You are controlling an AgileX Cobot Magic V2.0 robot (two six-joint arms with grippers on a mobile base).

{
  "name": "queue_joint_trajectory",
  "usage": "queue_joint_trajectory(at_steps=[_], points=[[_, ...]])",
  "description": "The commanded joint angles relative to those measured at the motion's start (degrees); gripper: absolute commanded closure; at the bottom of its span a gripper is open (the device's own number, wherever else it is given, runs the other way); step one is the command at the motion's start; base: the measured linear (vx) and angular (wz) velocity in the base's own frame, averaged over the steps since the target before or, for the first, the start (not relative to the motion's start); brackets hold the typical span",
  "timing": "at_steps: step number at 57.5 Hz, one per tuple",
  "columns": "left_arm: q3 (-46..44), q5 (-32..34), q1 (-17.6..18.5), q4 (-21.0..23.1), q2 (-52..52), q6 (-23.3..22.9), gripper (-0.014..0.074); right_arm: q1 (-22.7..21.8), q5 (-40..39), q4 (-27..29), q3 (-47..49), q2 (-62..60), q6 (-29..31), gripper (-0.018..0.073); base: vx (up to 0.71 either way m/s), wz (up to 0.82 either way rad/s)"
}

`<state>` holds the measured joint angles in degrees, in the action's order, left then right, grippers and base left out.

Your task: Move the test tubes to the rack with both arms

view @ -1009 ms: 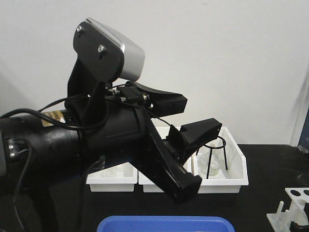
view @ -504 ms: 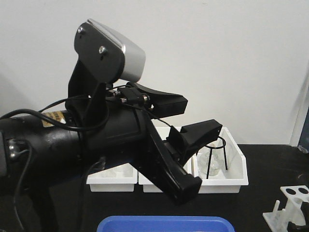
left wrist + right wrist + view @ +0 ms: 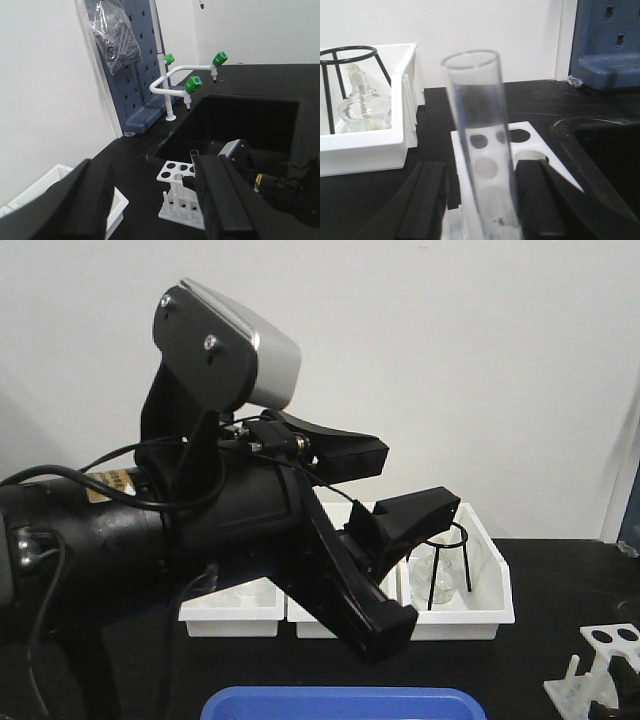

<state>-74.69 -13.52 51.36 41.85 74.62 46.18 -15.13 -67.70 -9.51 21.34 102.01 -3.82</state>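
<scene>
In the right wrist view, a clear test tube (image 3: 480, 140) stands slightly tilted over the white rack (image 3: 547, 167), with its base down at the holes. My right gripper (image 3: 480, 170) is open around it. A gap shows on the left side, and the right finger (image 3: 535, 200) is close to the glass. From the left wrist view, the same tube (image 3: 194, 156) rises at the rack (image 3: 172, 173), next to the right arm's silver housing (image 3: 235, 149). My left gripper (image 3: 400, 480) hangs high and wide open, holding nothing. The rack (image 3: 610, 645) sits at the bottom right of the front view.
Three white bins (image 3: 490, 610) line the back, one holding a black wire tripod (image 3: 445, 560) and glassware. A blue tray (image 3: 340, 705) lies at the front edge. Beyond the rack are a black sink (image 3: 250, 120), green-handled taps (image 3: 192, 85) and a blue pegboard (image 3: 130, 65).
In the front view the rack has shifted a little to the left and up at the frame's corner. The left arm has not moved.
</scene>
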Motion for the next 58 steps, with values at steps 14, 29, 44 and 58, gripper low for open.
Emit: queue_joint_trajectory(at_steps=[14,29,44,58], points=[[-2.0,3.5,-0.2,0.7,-1.5,-0.4,0.013,-0.4,-7.4,1.0,0.1,-0.9,0.9,0.0113,0.0,0.0],[-2.0,3.5,-0.2,0.7,-1.5,-0.3,0.013,-0.4,-9.2,1.6,0.1,-5.3,0.9,0.0113,0.0,0.0],[-2.0,3.5,-0.2,0.7,-1.5,-0.3,0.013,-0.4,-8.4,2.1,0.5,-14.8,0.2,0.0113,0.0,0.0],[-2.0,2.9,-0.2,0.7,-1.5,-0.4,0.0133,-0.4,2.6,1.2,4.0,-28.4,-1.6,0.0124,0.0,0.0]])
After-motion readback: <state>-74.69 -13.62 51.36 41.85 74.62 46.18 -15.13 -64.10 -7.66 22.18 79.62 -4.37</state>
